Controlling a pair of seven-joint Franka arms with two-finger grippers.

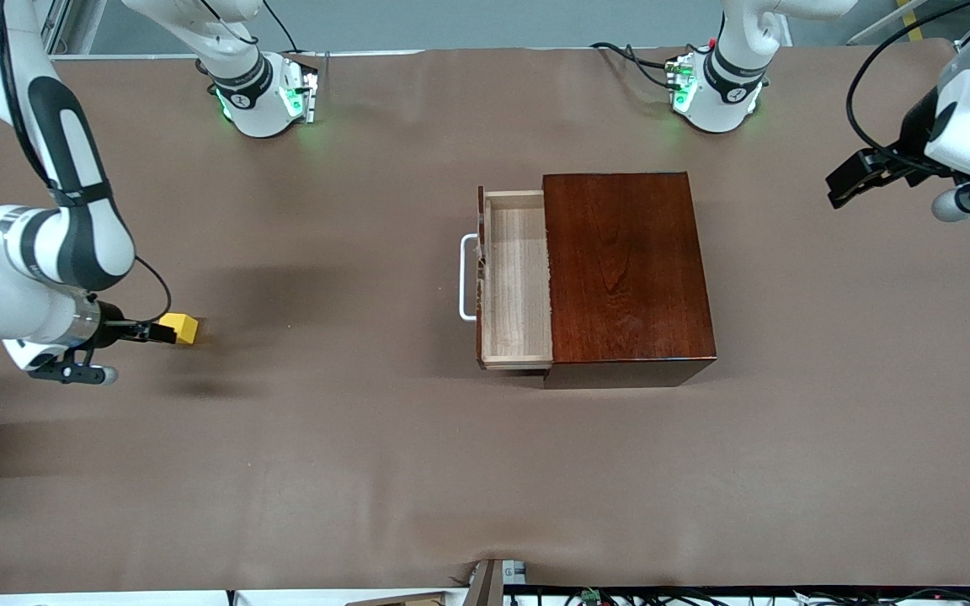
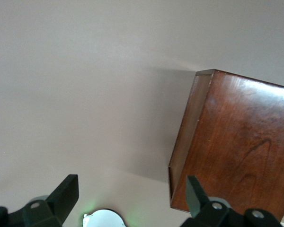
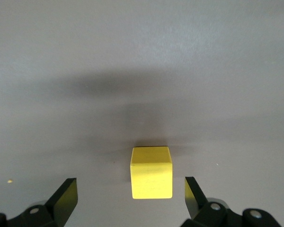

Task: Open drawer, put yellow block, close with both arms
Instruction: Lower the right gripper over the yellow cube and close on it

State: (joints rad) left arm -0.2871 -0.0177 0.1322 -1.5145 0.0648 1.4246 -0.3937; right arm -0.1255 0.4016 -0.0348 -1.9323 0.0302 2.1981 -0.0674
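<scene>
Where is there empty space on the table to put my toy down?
Bare brown cloth lies between the yellow block and the drawer, and all along the edge nearest the front camera. It is crowded by the block, where the open right gripper reaches for it, and around the dark box. The open left gripper waits at its own end.

The front cam sits high across the table [image 1: 367,471] and looks down at the 2 arm bases along the top of its frame, so it takes in the whole tabletop. The left wrist cam hangs well up over that arm's end of the table, looking down past its own fingers [image 2: 66,191] at the box [image 2: 236,146], which the front cam [image 1: 628,269] also sees. The right wrist cam is much lower and closer, pointed at the block [image 3: 151,172], shared with the front view [image 1: 182,326].
</scene>
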